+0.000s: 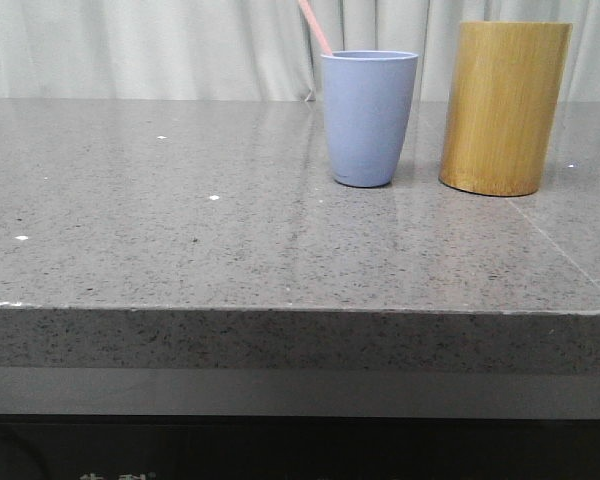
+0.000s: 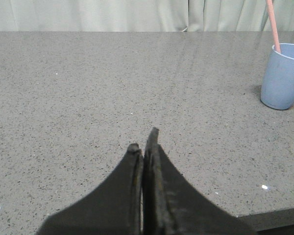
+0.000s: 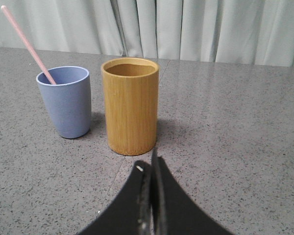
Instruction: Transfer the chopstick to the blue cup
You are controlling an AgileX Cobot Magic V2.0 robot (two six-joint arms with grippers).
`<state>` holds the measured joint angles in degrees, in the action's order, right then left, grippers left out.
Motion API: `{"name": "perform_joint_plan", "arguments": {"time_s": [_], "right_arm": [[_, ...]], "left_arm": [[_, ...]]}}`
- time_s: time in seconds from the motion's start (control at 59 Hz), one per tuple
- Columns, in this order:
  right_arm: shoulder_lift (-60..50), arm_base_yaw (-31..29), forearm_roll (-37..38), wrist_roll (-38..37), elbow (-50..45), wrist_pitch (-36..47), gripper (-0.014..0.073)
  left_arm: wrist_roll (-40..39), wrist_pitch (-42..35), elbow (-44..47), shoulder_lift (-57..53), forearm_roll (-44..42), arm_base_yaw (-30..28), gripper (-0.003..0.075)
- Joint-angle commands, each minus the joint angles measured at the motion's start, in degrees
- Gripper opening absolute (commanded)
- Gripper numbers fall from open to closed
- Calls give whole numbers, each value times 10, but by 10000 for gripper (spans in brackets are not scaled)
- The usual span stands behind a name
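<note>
Where chopstick [image 3: 27,43] leans — blue cup [image 3: 66,103] beside bamboo cylinder [image 3: 131,110].

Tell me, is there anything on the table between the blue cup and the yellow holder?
Nothing. In the right wrist view, only bare grey table shows between the blue cup and the bamboo holder.

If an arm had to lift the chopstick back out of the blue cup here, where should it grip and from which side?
Probably the bare upper shaft of the chopstick, from above and slightly from the side it leans toward. Its lower end sits inside the blue cup, and the bamboo cylinder stands close beside the cup, crowding that side.
</note>
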<state>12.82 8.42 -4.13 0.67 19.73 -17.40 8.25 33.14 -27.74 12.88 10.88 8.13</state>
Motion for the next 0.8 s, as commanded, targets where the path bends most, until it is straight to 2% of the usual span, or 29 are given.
{"name": "perform_joint_plan", "arguments": {"time_s": [0.0, 0.136, 0.22, 0.407, 0.542, 0.661, 0.78], "right_arm": [[4, -3, -1, 0, 14, 44, -59], [4, -3, -1, 0, 14, 44, -59], [4, -3, -1, 0, 14, 44, -59], [4, -3, -1, 0, 14, 44, -59], [4, -3, -1, 0, 14, 44, -59], [4, -3, -1, 0, 14, 44, -59], [4, -3, -1, 0, 14, 44, -59]], "left_arm": [[-2, -46, -14, 7, 8, -1, -19], [-2, -46, -14, 7, 8, -1, -19], [-2, -77, 0, -2, 10, -1, -19], [-5, -153, 64, -74, 10, -28, -19], [-8, -156, 108, -128, 6, -49, -19], [-14, -167, 143, -146, -29, -54, -19], [-62, -197, 188, -146, -62, -54, -19]]}}
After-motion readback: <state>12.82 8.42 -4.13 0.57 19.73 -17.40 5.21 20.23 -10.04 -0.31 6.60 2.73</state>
